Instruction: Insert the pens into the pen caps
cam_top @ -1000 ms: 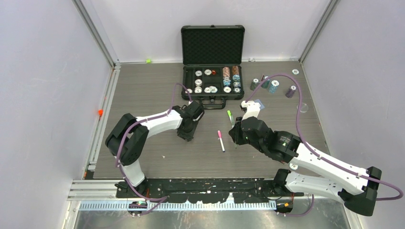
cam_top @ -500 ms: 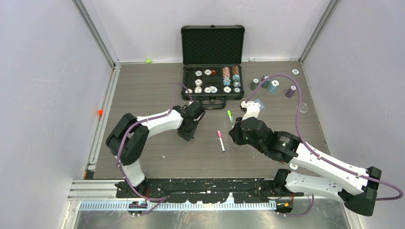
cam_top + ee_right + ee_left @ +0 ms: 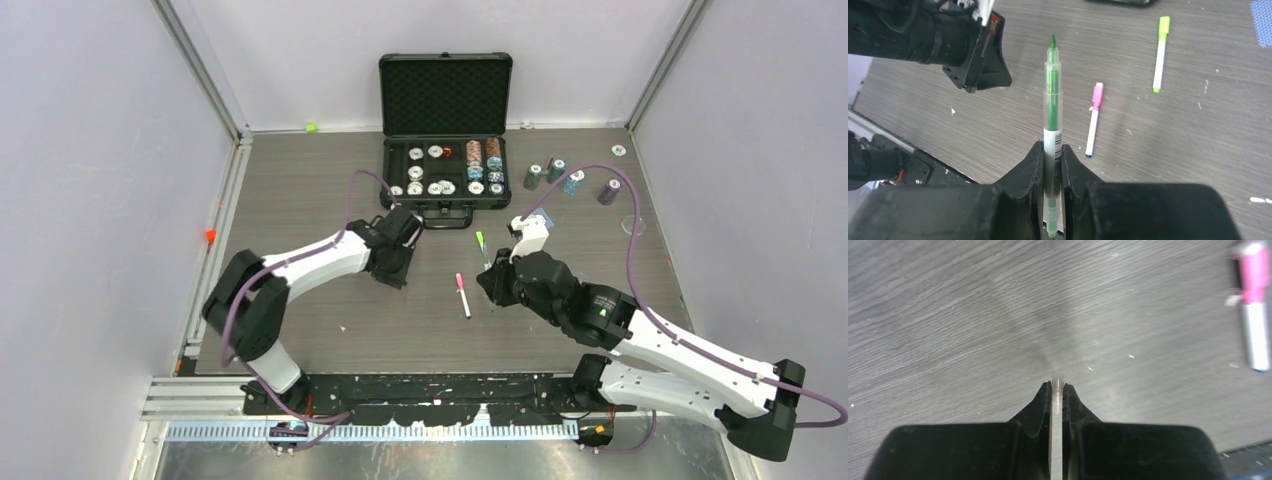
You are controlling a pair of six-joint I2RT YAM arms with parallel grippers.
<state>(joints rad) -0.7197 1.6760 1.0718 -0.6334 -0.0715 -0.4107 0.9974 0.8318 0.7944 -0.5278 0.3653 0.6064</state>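
Lining up for capping: right claw (image 3: 1051, 148) clamps the green pen (image 3: 1052, 90), left claw (image 3: 1057, 388) pinches maybe a clear cap (image 3: 1057, 381); next, align tip and cap.

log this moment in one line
left gripper: shut on small pale piece | right gripper: shut on uncapped green pen | pink-capped pen, lime-capped pen: on table

A robotics lab cell — not a home or shop. Plain pale panels (image 3: 100, 200) held in aluminium posts (image 3: 200, 70) wall in a grey wood-grain desk (image 3: 300, 180). A black case (image 3: 445, 95) stands open at the back. Nearer than it, a cabled left arm (image 3: 320, 257) and right arm (image 3: 660, 340) sit on a black rail (image 3: 420, 385).
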